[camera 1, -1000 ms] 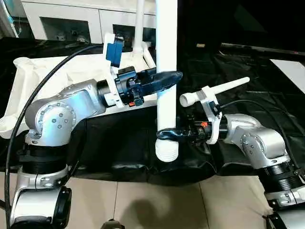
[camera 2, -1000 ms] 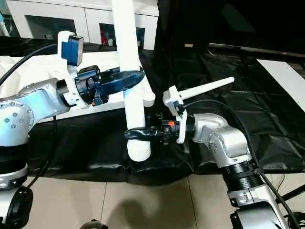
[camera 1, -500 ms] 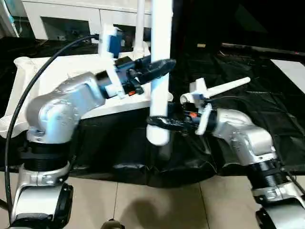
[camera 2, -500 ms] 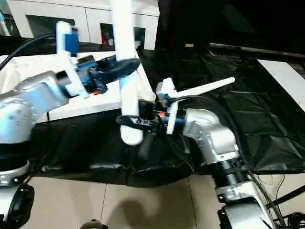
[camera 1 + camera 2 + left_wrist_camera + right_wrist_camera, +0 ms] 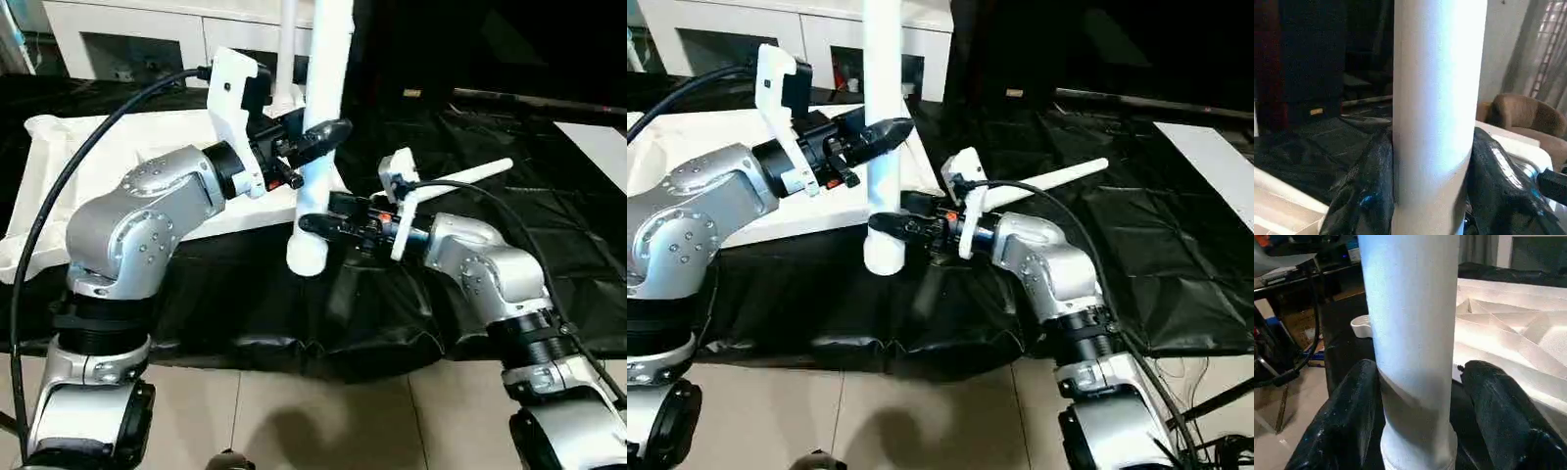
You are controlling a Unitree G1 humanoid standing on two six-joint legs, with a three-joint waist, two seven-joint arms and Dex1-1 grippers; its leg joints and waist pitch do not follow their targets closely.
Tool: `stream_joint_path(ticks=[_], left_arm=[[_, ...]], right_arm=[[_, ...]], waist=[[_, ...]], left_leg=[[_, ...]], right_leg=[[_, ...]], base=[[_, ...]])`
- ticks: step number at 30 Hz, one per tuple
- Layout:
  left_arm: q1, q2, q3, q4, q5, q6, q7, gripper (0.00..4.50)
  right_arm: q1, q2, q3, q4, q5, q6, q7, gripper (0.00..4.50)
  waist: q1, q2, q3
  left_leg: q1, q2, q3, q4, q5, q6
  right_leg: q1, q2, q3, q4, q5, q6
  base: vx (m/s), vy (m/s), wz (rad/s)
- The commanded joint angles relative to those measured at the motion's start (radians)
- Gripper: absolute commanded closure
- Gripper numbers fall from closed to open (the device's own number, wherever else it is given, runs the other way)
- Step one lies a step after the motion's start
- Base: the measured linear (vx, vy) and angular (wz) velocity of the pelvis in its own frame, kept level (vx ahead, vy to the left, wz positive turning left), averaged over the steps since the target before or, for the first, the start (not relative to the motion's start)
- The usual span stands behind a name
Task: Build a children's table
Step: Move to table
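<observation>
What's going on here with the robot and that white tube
The robot is putting a children's table together. Both arms have one white leg, held nearly upright over the black sheet. The left gripper is clamped on it higher up; the right gripper has its jaws around it near the lower end, one on each side, with a small gap showing. The tabletop lies upside down behind, one leg already standing in it. Another leg lies on the sheet.
</observation>
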Motion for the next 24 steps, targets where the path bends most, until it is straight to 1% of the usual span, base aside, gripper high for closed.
stream_joint_path(ticks=[1,5,8,11,14,16,17,20,24], left_arm=[[0.007,-0.006,-0.021,-0.043,-0.004,-0.007,-0.012,2.73],[0.010,0.004,-0.035,-0.045,0.003,-0.011,-0.031,2.73],[0.008,0.008,-0.043,-0.043,0.013,-0.017,-0.043,2.73],[0.007,0.007,-0.045,-0.040,0.018,-0.020,-0.048,2.73],[0.007,0.007,-0.050,-0.036,0.023,-0.029,-0.053,2.73],[0.006,0.007,-0.051,-0.034,0.024,-0.031,-0.054,2.73],[0.006,0.006,-0.052,-0.032,0.025,-0.035,-0.057,2.73],[0.005,0.006,-0.054,-0.031,0.028,-0.043,-0.067,2.73],[0.006,0.005,-0.056,-0.037,0.026,-0.042,-0.074,2.73]], right_arm=[[-0.018,-0.005,-0.017,0.019,-0.024,-0.016,-0.008,1.58],[-0.025,-0.007,-0.010,0.030,-0.023,-0.011,0.014,1.58],[-0.028,-0.021,0.008,0.020,-0.011,0.003,0.068,1.58],[-0.027,-0.027,0.014,0.009,-0.003,0.015,0.091,1.58],[-0.029,-0.032,0.022,0.005,0.001,0.028,0.116,1.58],[-0.030,-0.033,0.025,0.010,-0.004,0.026,0.119,1.58],[-0.033,-0.035,0.029,0.016,-0.012,0.027,0.123,1.58],[-0.036,-0.040,0.044,0.038,-0.037,0.024,0.134,1.58],[-0.040,-0.037,0.045,0.051,-0.044,0.016,0.141,1.58]], waist=[[-0.006,0.007,-0.074],[-0.006,0.006,-0.074],[-0.005,0.007,-0.073],[-0.006,0.006,-0.073],[-0.006,0.005,-0.073],[-0.006,0.005,-0.073],[-0.007,0.002,-0.073],[-0.007,0.004,-0.073],[-0.005,0.003,-0.073]], left_leg=[[0.024,0.045,-0.011,-0.069,-0.115,-0.036],[0.025,0.045,-0.012,-0.069,-0.113,-0.036],[0.026,0.045,-0.011,-0.069,-0.120,-0.031],[0.024,0.045,-0.011,-0.069,-0.120,-0.034],[0.024,0.045,-0.011,-0.068,-0.116,-0.028],[0.024,0.046,-0.012,-0.068,-0.111,-0.027],[0.025,0.046,-0.011,-0.068,-0.112,-0.028],[0.025,0.045,-0.011,-0.068,-0.107,-0.028],[0.025,0.046,-0.011,-0.068,-0.112,-0.031]], right_leg=[[0.044,-0.087,0.052,-0.060,-0.080,-0.173],[0.044,-0.086,0.052,-0.059,-0.075,-0.173],[0.043,-0.086,0.052,-0.061,-0.086,-0.172],[0.044,-0.086,0.052,-0.062,-0.087,-0.173],[0.045,-0.087,0.052,-0.061,-0.084,-0.173],[0.044,-0.086,0.052,-0.060,-0.080,-0.176],[0.044,-0.086,0.052,-0.061,-0.082,-0.177],[0.044,-0.087,0.052,-0.060,-0.084,-0.180],[0.042,-0.086,0.052,-0.060,-0.085,-0.179]], base=[[0.000,0.000,0.00],[0.000,0.000,0.00],[0.000,0.000,0.00],[0.000,0.000,0.00],[0.000,0.000,0.00],[0.000,0.000,0.00],[0.000,0.000,0.00],[0.000,0.000,0.00],[0.000,0.000,0.00]])
